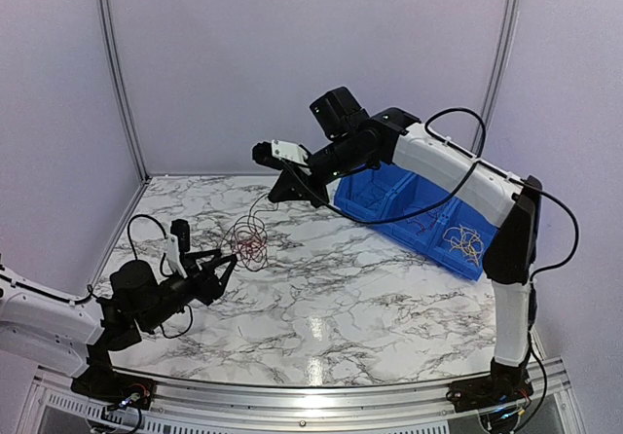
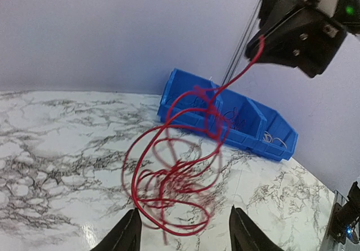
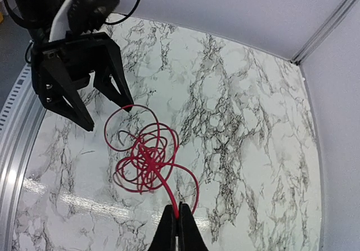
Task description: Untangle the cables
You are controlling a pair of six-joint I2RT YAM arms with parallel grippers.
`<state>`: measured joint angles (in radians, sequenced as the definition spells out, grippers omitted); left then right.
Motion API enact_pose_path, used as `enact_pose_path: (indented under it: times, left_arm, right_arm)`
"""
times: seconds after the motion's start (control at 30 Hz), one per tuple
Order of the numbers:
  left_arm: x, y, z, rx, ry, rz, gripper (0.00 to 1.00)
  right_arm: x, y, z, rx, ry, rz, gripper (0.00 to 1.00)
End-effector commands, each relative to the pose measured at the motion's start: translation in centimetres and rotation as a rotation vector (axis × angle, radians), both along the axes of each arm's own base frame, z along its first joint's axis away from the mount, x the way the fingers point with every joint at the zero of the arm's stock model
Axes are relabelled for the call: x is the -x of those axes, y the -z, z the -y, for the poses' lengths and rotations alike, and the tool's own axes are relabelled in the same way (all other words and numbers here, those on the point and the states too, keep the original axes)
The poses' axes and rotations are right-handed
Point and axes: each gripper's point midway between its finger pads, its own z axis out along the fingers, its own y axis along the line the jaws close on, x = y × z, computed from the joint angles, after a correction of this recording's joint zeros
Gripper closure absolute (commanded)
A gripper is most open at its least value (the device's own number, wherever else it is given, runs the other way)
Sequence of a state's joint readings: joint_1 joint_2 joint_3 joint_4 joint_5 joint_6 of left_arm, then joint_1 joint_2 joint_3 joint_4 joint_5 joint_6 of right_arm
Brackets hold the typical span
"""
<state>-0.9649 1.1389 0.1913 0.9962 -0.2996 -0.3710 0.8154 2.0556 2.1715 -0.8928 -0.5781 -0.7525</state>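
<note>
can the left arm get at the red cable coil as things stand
Probably yes. The left gripper stands open right beside the red cable coil, which hangs from the shut right gripper. Nothing lies between them, and the coil's nearest loop reaches almost to a fingertip.

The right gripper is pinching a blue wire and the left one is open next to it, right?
Not quite: it is a red cable, not a blue one. The right wrist view shows the right gripper shut on it, with the left gripper open beside the coil.
</note>
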Motion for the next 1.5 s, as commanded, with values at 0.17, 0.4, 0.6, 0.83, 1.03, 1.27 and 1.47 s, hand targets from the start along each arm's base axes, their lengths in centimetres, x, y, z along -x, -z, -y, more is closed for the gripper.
enact_pose_path:
  times: [0.17, 0.4, 0.6, 0.83, 1.03, 1.27, 1.47]
  left_arm:
    - [-1.8, -4.8, 0.8, 0.014, -0.083, 0.143, 0.44]
    - [-4.4, -3.9, 3.3, -0.023, -0.118, 0.137, 0.44]
    - [-7.4, -3.3, 3.9, 0.031, -0.213, 0.105, 0.5]
    - [-11.6, 1.4, 0.6, 0.169, -0.406, -0.001, 0.68]
    - [-13.4, 8.5, -4.0, 0.232, -0.57, -0.179, 0.75]
    - [-14.0, 11.1, -5.3, 0.184, -0.603, -0.246, 0.75]
    - [-14.3, 10.5, -4.9, 0.208, -0.579, -0.25, 0.75]
  right_arm:
    - [0.0, 1.7, -1.0, 0.021, 0.099, -0.208, 1.0]
    - [1.1, 1.8, -1.4, -0.007, 0.066, -0.293, 1.0]
    - [3.1, 1.1, -1.6, -0.032, -0.007, -0.364, 1.0]
    - [5.6, -2.6, -0.8, -0.077, -0.111, -0.375, 1.0]
    - [9.8, -12.7, 1.8, -0.279, -0.283, -0.245, 1.0]
    - [12.1, -20.3, 5.4, -0.401, -0.288, -0.073, 1.0]
    - [10.1, -19.8, 6.7, -0.378, -0.198, -0.028, 1.0]
